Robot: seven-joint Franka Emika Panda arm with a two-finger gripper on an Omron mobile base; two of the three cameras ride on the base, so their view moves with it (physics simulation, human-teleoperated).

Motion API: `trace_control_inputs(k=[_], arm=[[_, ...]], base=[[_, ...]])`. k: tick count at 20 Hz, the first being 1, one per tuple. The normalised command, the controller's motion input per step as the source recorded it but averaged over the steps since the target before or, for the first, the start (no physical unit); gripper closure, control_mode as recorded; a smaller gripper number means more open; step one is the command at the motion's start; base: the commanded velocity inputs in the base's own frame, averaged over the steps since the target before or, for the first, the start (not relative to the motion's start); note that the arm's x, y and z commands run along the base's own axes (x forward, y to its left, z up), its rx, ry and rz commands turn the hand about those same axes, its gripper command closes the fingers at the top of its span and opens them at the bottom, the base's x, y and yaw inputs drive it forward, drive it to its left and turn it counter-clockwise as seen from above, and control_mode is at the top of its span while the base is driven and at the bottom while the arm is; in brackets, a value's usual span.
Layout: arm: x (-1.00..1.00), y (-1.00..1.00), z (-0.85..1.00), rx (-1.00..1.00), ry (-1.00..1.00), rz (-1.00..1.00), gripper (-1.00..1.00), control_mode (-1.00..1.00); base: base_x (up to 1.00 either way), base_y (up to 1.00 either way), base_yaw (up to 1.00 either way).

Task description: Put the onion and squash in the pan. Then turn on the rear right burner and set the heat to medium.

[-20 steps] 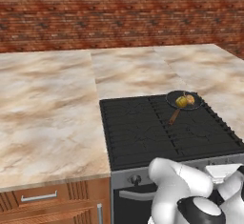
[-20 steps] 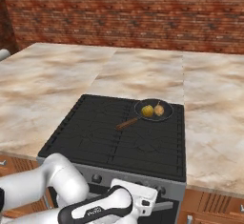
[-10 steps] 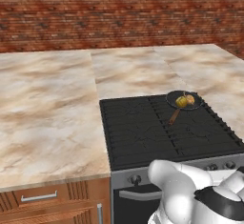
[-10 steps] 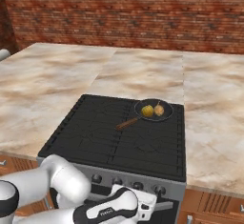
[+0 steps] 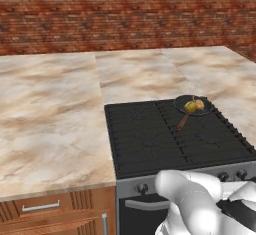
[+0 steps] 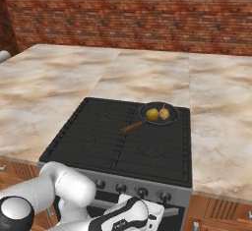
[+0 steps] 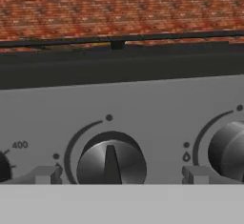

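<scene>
- Pan (image 6: 158, 113) on the rear right burner (image 6: 162, 122), wooden handle pointing front-left.
- Onion (image 6: 164, 113) and squash (image 6: 152, 114) inside.
- Claw (image 7: 119, 174) wide open, empty, facing a stove knob (image 7: 111, 162).

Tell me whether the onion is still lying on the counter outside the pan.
No, the onion sits inside the pan beside the squash on the stove.

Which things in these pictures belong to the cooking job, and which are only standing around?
Belong to the job:
- pan on the rear right burner
- onion and squash, both in the pan
- stove knob, facing the open gripper

Only around:
- marble counter
- brick wall
- drawer
</scene>
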Motion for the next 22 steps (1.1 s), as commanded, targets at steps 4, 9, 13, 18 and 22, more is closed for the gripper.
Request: trace_control_inputs(k=[4, 9, 13, 18, 22], arm=[[0.0, -0.01, -0.13, 0.0, 0.0, 0.0, -1.0, -1.0], [-0.03, 0.0, -0.01, 0.0, 0.0, 0.02, -1.0, -1.0], [0.0, 0.0, 0.05, 0.0, 0.0, 0.03, -1.0, -1.0], [0.0, 0.0, 0.11, 0.0, 0.0, 0.01, -1.0, -1.0], [0.0, 0.01, 0.13, 0.0, 0.0, 0.0, -1.0, -1.0]], base=[[0.0, 0.0, 0.0], [0.0, 0.0, 0.0], [0.0, 0.0, 0.0], [0.0, 0.0, 0.0], [0.0, 0.0, 0.0]])
